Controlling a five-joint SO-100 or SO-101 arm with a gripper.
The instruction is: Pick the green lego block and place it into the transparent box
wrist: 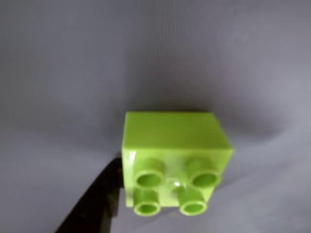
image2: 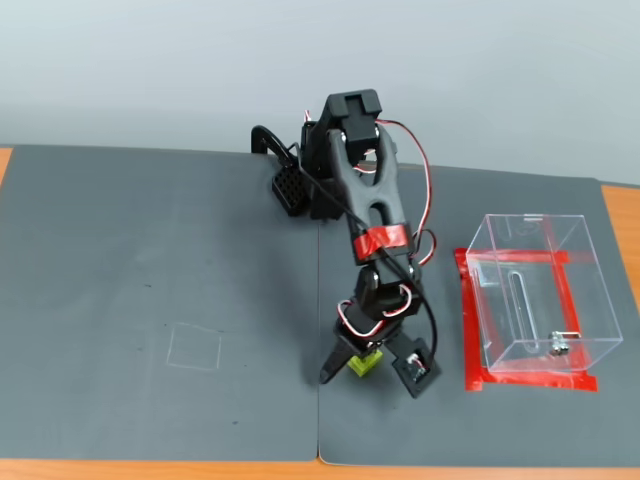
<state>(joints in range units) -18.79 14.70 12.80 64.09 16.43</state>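
The green lego block [wrist: 175, 160] fills the middle of the wrist view, studs toward the camera, with one black finger [wrist: 99, 199] pressed against its left side; the other finger is out of view. In the fixed view the block [image2: 364, 363] sits between the jaws of my gripper [image2: 362, 368], which is part open around it low over the dark mat. The transparent box [image2: 535, 295] stands to the right of the gripper in the fixed view, apart from it, on a red-taped patch, with its metal latch [image2: 560, 346] at the front.
A faint square outline [image2: 195, 347] is marked on the dark grey mat [image2: 150, 270] to the left. The arm's base [image2: 330, 170] stands at the back centre. Orange table edge [image2: 620, 230] shows at the right and along the front.
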